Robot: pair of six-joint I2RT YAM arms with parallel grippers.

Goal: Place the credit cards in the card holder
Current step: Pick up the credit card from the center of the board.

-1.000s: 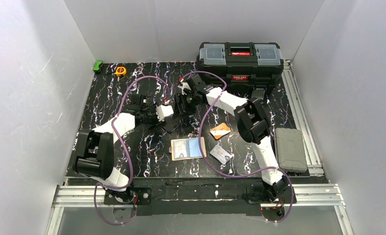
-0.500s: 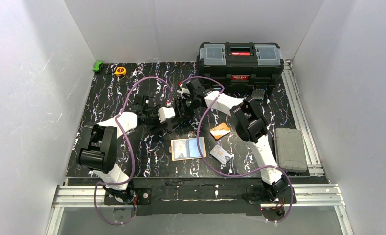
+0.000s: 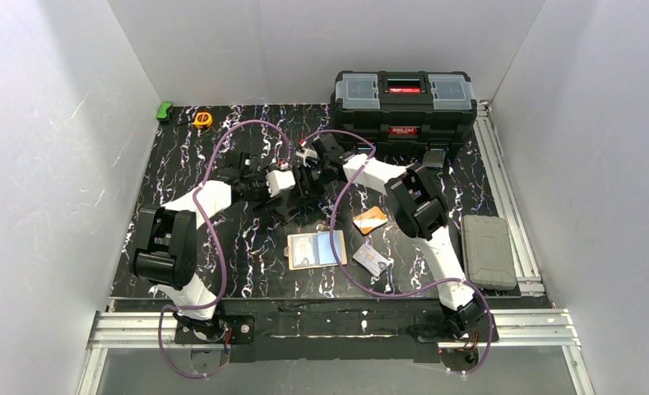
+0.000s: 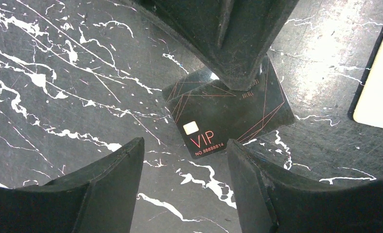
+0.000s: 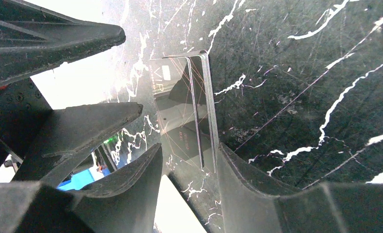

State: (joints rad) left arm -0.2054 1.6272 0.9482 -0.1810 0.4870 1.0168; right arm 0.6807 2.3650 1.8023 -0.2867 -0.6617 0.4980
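Note:
A black VIP card lies on the marble table; in the right wrist view it looks tipped up against one finger. My right gripper is open around its edge, one fingertip resting on the card's far edge. My left gripper is open and empty just short of the card. Both grippers meet mid-table, left and right. The cream card holder lies open nearer the front with a light blue card on it. The orange card and the silver-white card lie to its right.
A big black toolbox stands at the back right. A grey case lies on the right rail. A yellow tape measure and a green object sit at the back left. Purple cables loop over both arms.
The left gripper has shifted slightly toward the back and the right has hardly moved, both staying together at the black card. The card holder and the other cards have not moved.

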